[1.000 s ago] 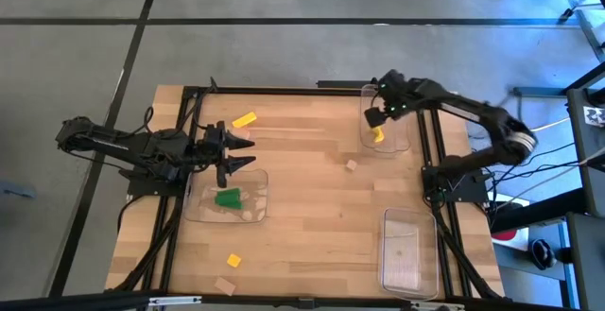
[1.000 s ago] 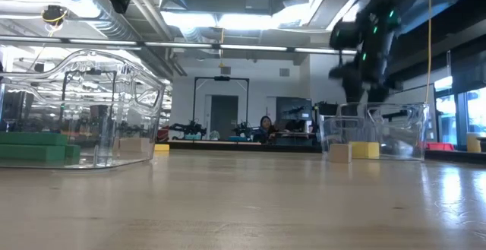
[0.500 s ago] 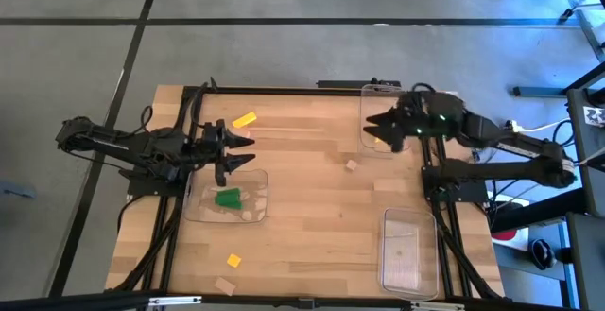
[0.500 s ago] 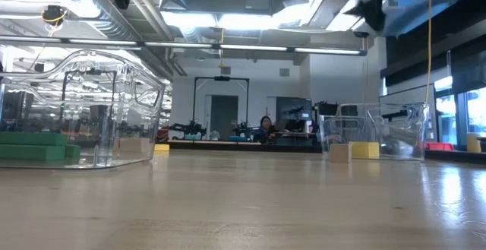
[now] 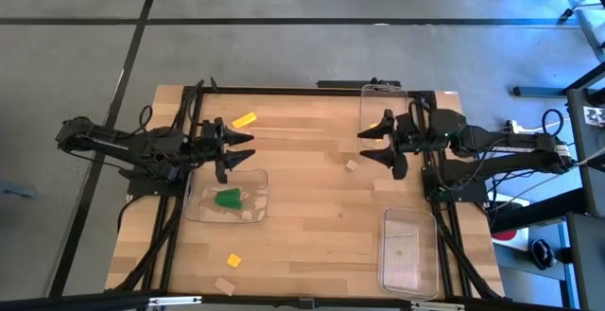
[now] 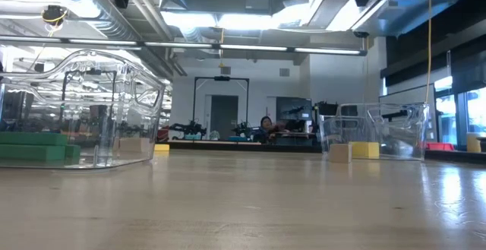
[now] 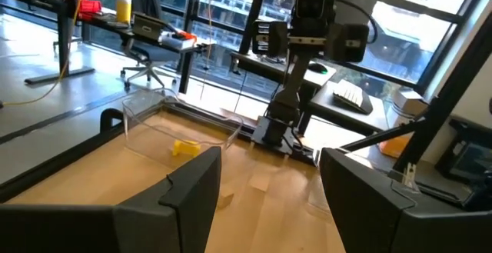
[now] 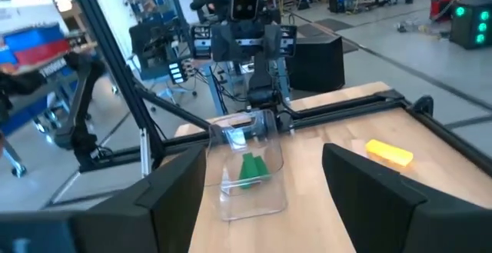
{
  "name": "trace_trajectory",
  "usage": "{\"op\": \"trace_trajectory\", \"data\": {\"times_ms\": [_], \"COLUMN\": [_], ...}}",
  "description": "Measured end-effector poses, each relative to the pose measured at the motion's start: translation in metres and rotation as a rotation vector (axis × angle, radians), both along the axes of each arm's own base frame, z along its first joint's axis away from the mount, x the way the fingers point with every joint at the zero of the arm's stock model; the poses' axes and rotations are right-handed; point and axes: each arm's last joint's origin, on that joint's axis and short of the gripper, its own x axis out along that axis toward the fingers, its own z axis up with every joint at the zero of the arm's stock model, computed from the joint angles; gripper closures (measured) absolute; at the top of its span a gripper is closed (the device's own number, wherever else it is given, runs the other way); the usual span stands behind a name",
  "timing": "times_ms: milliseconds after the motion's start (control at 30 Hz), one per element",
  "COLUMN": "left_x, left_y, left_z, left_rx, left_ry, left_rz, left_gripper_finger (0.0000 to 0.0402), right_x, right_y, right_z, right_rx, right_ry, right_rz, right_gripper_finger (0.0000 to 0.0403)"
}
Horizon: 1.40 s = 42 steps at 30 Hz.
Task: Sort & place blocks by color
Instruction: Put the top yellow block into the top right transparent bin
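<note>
Right gripper (image 5: pixel 371 144) off yellow-block tray (image 5: pixel 375 96)

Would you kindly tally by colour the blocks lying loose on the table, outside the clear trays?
Yellow: 2, far yellow block, near yellow block
Tan: 3, far tan block, middle tan block, near tan block
Total: 5

Right claw (image 5: pixel 376 145) swung off yellow block's tray (image 5: pixel 384 99).

The table (image 5: pixel 312 207) is pale wood with a smooth matt grain. The trays (image 5: pixel 408 250) are clear glossy plastic. The green block (image 5: pixel 227 198) looks painted, matt.
</note>
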Motion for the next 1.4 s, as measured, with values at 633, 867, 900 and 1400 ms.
{"op": "trace_trajectory", "data": {"times_ms": [633,867,900,1400], "left_x": [0.0,0.0,0.0,0.0001], "left_y": [0.0,0.0,0.0,0.0012], "left_z": [-0.0002,-0.0002,-0.0002,0.0015], "left_rx": [0.001,0.001,0.001,-0.125], "left_ry": [0.002,0.002,0.002,-0.025], "left_rz": [0.0,0.001,0.001,0.019], "left_gripper_finger": [0.0188,0.0188,0.0188,0.0188], "right_x": [0.008,0.008,0.008,0.008], "right_y": [0.0005,0.0005,0.0005,0.0005], "right_z": [0.0029,0.0041,0.0041,0.0042], "right_rx": [-0.034,-0.031,-0.031,-0.031], "right_ry": [-0.055,-0.068,-0.068,-0.068], "right_rz": [0.007,0.007,0.007,0.007], "right_gripper_finger": [0.0139,0.0139,0.0139,0.0139]}}
